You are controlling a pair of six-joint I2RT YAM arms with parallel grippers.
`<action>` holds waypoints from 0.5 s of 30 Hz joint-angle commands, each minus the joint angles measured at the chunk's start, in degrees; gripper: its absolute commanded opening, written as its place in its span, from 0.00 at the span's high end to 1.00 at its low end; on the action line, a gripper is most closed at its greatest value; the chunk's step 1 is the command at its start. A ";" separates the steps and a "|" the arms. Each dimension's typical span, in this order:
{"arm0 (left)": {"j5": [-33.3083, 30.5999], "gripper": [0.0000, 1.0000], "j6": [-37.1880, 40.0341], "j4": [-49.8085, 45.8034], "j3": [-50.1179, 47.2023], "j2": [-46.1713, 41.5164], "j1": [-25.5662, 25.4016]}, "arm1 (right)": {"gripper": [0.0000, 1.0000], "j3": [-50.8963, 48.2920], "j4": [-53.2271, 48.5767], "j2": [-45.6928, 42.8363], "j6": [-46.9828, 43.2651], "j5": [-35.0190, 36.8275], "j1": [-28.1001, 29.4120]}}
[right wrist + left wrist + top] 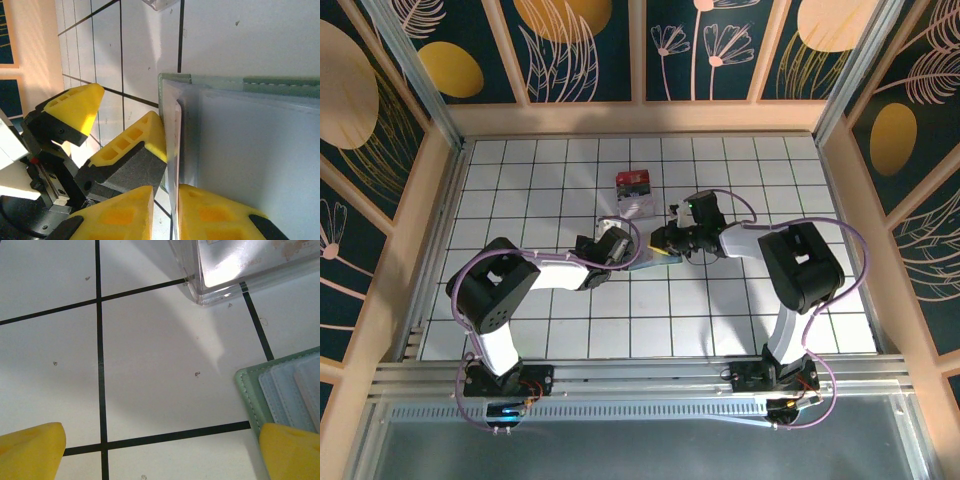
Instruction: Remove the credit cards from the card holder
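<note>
Extraction step in hand. Right gripper (166,196) jaws are narrowed on a pale credit card (173,140) at the card holder (250,150) pocket. Left gripper (160,452) jaws are wide, one finger over the holder's corner. Next: card to be drawn straight out, holder pinned to counter (150,365).

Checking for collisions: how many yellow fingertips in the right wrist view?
4. Two on the right gripper, at the bottom, flanking the card holder; two on the open left gripper, at left. None looks hidden.
</note>
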 commanded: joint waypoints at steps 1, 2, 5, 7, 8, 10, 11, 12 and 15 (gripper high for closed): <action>-0.09 0.01 -0.31 -3.69 0.21 2.04 -0.19 | 0.80 -0.91 1.64 -2.22 0.52 -2.21 -0.36; -0.03 0.01 -0.35 -3.69 0.21 2.02 -0.14 | 0.80 -0.96 1.79 -2.22 0.60 -2.21 -0.44; -0.06 0.01 -0.38 -3.69 0.12 2.07 -0.12 | 0.81 -1.20 2.18 -2.21 0.90 -2.39 -0.59; -0.06 0.01 -0.37 -3.69 0.07 2.08 -0.14 | 0.82 -1.32 2.35 -2.36 0.99 -2.39 -0.79; -0.11 0.01 -0.38 -3.76 0.07 2.21 -0.19 | 0.82 -1.37 2.36 -2.38 1.00 -2.39 -0.84; -0.09 0.01 -0.38 -3.77 0.12 2.22 -0.19 | 0.82 -1.46 2.32 -2.50 0.91 -2.40 -1.04; -0.08 0.01 -0.40 -3.77 0.12 2.23 -0.16 | 0.81 -1.59 2.35 -2.60 0.96 -2.43 -1.06; -0.10 0.01 -0.37 -3.77 0.13 2.23 -0.15 | 0.82 -1.57 2.36 -2.58 0.98 -2.48 -1.09; -0.15 0.01 -0.40 -3.77 0.21 2.25 -0.19 | 0.82 -1.63 2.58 -2.66 1.05 -2.52 -1.11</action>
